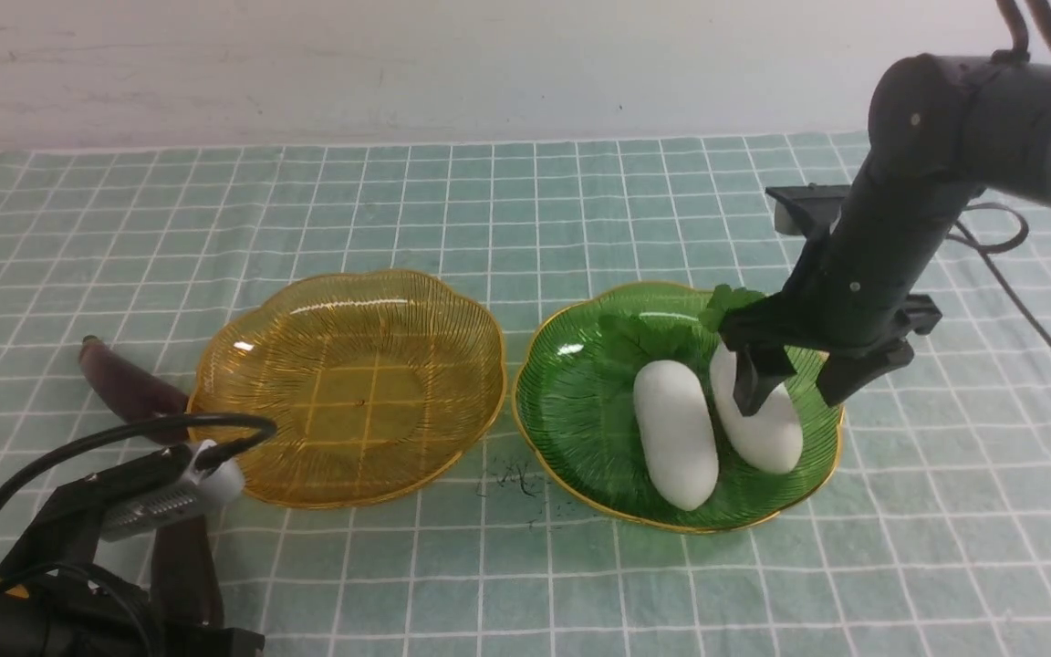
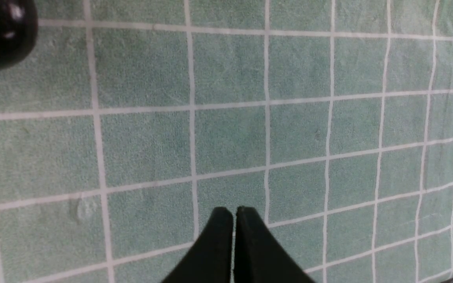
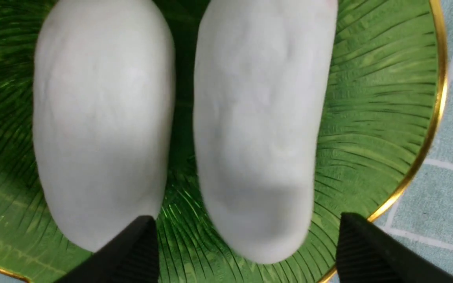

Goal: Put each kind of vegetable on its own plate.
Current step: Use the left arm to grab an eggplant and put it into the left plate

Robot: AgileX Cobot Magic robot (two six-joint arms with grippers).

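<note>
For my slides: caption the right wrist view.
Open right hand over two white radishes side by side in the gold-rimmed green plate.

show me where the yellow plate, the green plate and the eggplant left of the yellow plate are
yellow plate (image 1: 352,392), front view, bare middle of the dish
green plate (image 1: 571,401), front view, bare left wall
eggplant (image 1: 129,383), front view, middle of its visible purple body

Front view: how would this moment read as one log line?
right gripper open over right radish | left radish beside it, both in green plate | amber plate empty | eggplant on cloth | left gripper shut
</note>
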